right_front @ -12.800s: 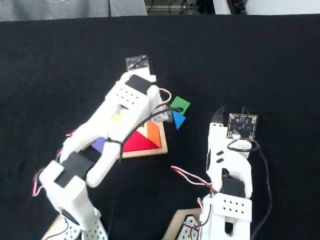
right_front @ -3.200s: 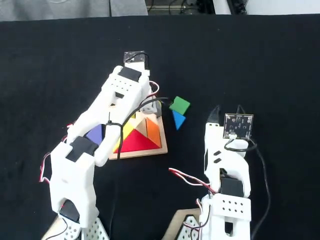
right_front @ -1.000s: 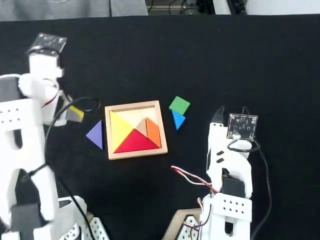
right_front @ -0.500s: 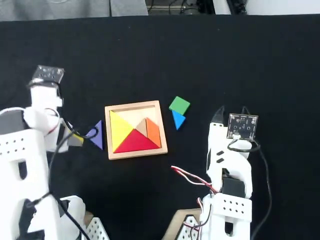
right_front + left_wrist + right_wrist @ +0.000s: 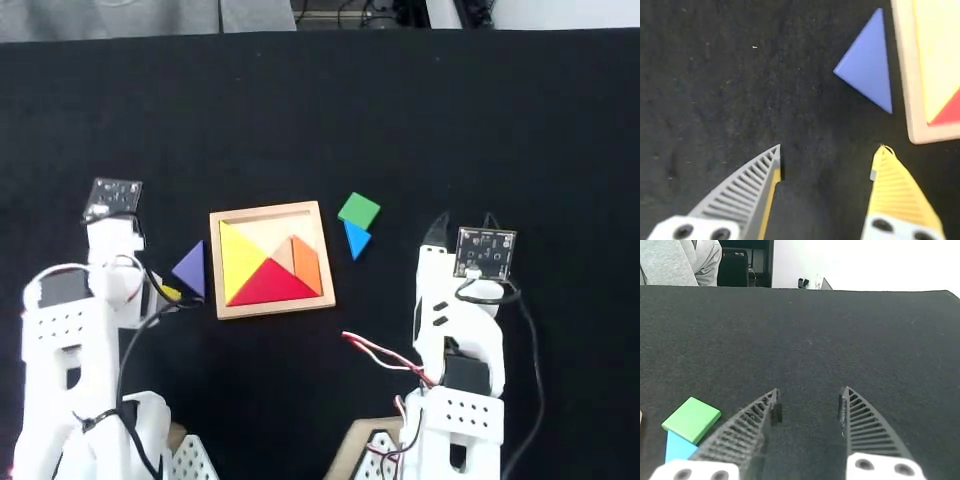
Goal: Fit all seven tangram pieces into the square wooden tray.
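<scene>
Overhead, the partly filled square wooden tray (image 5: 275,308) sits at frame centre. The left end effector (image 5: 830,150) hovers open and empty near the purple triangle (image 5: 867,75), which lies just left of the tray. The next move is probably to draw back toward the arm's base, leaving the triangle where it lies. The right end effector (image 5: 810,395) is open, holding nothing.

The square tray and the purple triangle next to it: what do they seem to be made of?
The tray looks like pale unpainted wood: a light tan, matte rim, and a bare floor of the same tone. The purple triangle is probably painted wood, given its even flat colour, crisp edges and lack of shine, though plastic cannot be excluded.
</scene>
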